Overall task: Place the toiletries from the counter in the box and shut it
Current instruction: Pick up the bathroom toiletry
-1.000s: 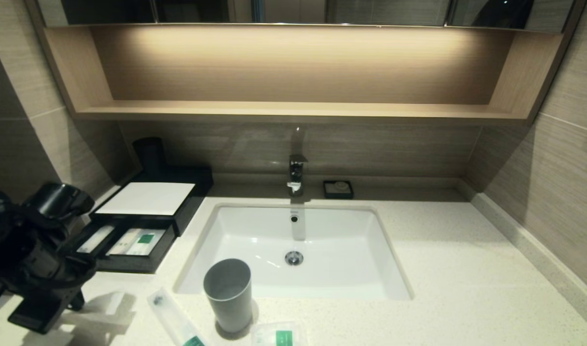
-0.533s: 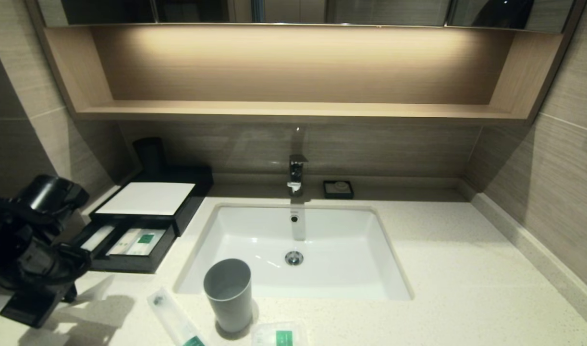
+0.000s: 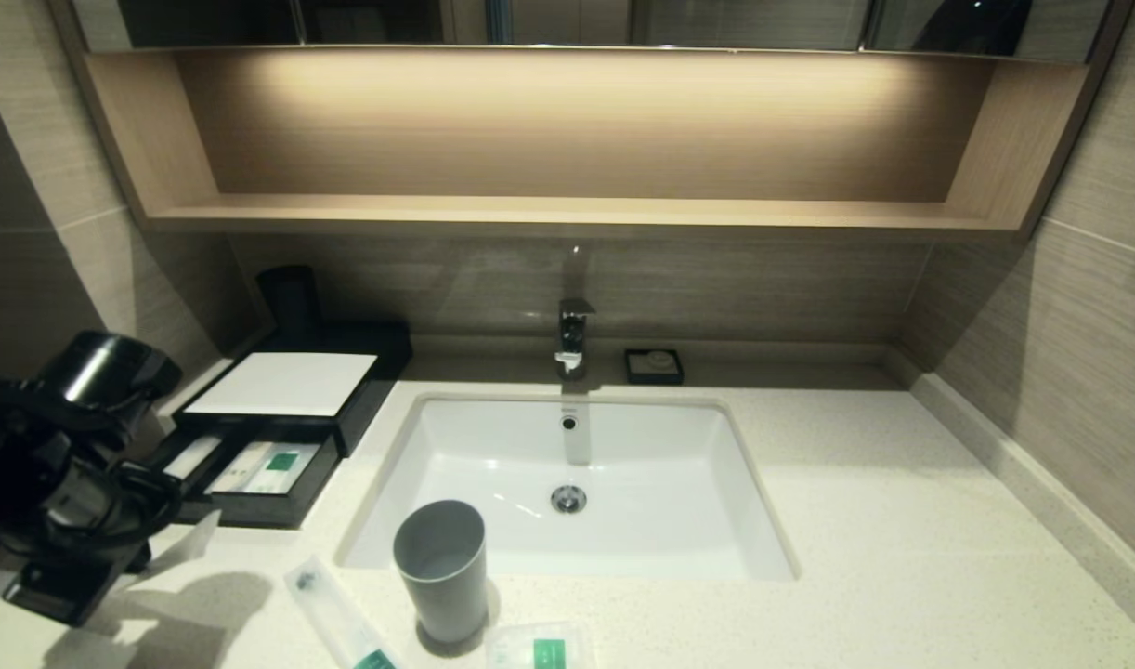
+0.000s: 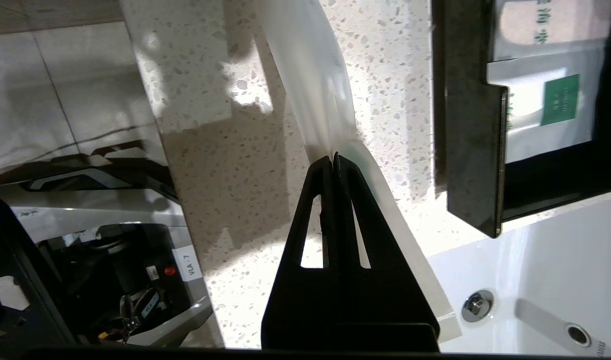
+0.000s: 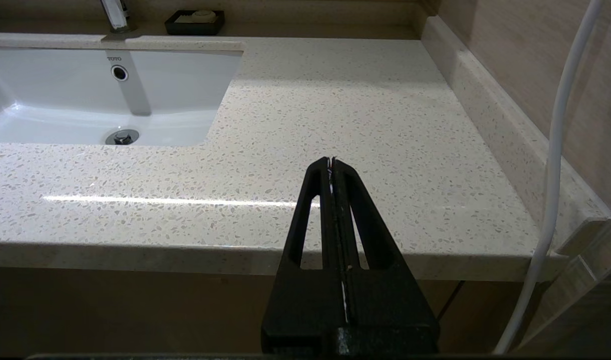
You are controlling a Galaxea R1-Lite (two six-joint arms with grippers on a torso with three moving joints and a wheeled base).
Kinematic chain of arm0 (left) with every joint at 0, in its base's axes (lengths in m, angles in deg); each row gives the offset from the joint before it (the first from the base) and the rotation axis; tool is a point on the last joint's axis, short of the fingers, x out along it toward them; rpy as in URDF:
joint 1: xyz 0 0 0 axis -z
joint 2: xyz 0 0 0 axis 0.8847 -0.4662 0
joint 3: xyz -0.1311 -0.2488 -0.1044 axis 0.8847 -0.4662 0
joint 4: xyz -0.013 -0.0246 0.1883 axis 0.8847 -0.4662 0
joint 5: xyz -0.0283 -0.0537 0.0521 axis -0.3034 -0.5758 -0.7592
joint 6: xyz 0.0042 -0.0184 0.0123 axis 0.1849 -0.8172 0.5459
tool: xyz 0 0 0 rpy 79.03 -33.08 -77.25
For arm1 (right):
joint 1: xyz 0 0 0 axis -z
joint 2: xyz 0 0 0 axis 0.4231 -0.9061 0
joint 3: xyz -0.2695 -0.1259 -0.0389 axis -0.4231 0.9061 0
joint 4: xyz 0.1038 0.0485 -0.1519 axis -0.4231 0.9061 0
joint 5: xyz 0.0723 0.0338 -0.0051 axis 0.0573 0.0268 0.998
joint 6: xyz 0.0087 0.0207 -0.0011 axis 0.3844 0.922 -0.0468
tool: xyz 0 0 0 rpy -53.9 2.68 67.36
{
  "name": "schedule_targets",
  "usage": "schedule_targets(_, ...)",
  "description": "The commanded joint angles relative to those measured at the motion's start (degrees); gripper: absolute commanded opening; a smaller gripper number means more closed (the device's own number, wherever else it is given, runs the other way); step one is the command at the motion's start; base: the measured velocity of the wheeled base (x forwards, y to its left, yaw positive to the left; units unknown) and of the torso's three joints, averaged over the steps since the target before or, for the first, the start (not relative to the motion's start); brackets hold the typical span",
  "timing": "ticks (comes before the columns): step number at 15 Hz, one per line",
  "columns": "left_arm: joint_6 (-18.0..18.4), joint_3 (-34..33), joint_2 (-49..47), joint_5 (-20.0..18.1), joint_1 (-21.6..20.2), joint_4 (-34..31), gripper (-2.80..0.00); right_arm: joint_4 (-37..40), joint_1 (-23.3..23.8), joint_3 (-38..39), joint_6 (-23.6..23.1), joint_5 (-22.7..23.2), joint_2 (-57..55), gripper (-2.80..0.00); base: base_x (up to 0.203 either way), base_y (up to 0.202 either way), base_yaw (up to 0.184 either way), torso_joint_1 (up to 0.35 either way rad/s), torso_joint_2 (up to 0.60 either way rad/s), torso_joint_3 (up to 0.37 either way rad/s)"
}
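My left gripper [image 4: 334, 157] is shut on the edge of a long translucent toiletry packet [image 4: 313, 85], which hangs over the cream counter [image 4: 225, 165] just in front of the box's pulled-out drawer [image 4: 468, 125]. In the head view the left arm [image 3: 66, 483] is at the far left, and an end of the held packet [image 3: 202, 535] shows beside it. The black box [image 3: 284, 383] with a white top has packets with a green label in its drawer [image 3: 268, 467]. Another long packet [image 3: 335, 618] and a small squarish packet [image 3: 540, 650] lie on the counter's near edge. My right gripper [image 5: 331, 160] is shut and empty.
A grey cup [image 3: 440, 569] stands between the two lying packets, at the front rim of the white sink [image 3: 410, 418]. A faucet [image 3: 575, 334] and a small black soap dish [image 3: 654, 365] are behind the sink. The right gripper hovers off the counter's front right edge [image 5: 385, 257].
The left arm has barely moved, and the held packet has come up off the counter toward the drawer front.
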Motion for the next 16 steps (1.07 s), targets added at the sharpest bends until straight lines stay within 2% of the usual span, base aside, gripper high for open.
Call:
schedule_targets(1,-0.64,-1.47,-0.59,-0.14,-0.01,-0.16,-2.80,0.00,-0.01,0.11,-0.04,0.02,0.04,-2.80,0.000,0.000,0.000,0.000,0.00,0.000)
schedule_targets(6,-0.77,-2.88,-2.83,-0.95,0.04,0.15,-2.80,0.00,-0.01,0.11,-0.04,0.02,-0.05,-2.80,0.000,0.000,0.000,0.000,0.00,0.000)
schedule_targets(11,-0.68,-4.81,-3.53,-4.57,-0.22,0.24,-2.80,0.00,-0.01,0.11,-0.04,0.02,-0.05,-2.80,0.000,0.000,0.000,0.000,0.00,0.000)
schedule_targets(16,-0.60,-4.56,-3.79,-5.08,-0.83,1.55,-2.80,0.00,-0.01,0.11,0.05,0.02,-0.05,-2.80,0.000,0.000,0.000,0.000,0.00,0.000)
